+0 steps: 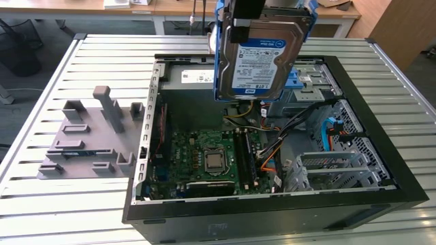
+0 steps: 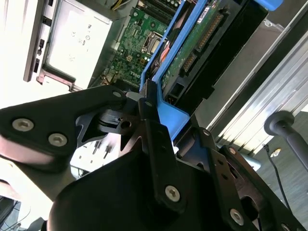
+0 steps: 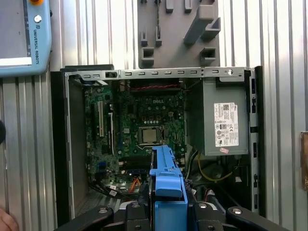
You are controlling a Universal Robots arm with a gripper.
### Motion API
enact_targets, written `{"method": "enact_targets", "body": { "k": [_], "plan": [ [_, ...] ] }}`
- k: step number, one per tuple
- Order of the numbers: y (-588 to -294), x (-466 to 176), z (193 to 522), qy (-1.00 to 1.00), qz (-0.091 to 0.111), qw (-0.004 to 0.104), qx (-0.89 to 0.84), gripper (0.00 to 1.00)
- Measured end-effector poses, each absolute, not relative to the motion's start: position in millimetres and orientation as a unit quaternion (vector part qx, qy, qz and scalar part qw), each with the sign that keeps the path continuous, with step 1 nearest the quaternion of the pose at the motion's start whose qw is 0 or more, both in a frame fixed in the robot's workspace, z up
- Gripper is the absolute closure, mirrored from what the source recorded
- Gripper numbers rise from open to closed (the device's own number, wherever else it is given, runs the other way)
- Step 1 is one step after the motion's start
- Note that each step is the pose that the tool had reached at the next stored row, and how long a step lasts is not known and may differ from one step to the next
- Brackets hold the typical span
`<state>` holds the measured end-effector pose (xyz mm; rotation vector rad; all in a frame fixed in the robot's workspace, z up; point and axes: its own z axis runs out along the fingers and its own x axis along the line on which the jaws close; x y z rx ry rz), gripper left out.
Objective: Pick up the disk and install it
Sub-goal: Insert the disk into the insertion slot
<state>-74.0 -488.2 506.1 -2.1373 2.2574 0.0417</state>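
Note:
The disk (image 1: 262, 61) is a silver hard drive with a white label and a blue band, framed by blue side rails. It hangs upright above the back of the open computer case (image 1: 381, 168), over the motherboard. My gripper (image 1: 246, 25) is shut on its upper end. In the second wrist view my gripper (image 2: 159, 120) has a black finger (image 2: 153, 134) pressed against the blue rail (image 2: 168, 113), and the disk's green circuit board (image 2: 192, 45) faces the case. In the first wrist view the blue rail (image 3: 166, 175) sticks out from between the jaws of my gripper (image 3: 168, 211) above the motherboard (image 3: 144, 130).
Inside the case are the motherboard (image 1: 211, 158), a grey power-supply box (image 3: 224, 122), the metal drive cage with a blue latch (image 1: 303, 81) and loose cables (image 1: 320, 127). A grey fixture (image 1: 89, 138) stands on the slatted table (image 1: 61, 214). A teach pendant (image 3: 24, 33) lies nearby.

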Motion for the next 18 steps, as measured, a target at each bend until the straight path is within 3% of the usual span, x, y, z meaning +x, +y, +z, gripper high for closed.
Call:
{"method": "enact_targets", "body": {
  "k": [18],
  "plan": [
    [-490.8,-73.4,505.6,0.726,0.013,0.016,-0.687,0.64]
  ]
}}
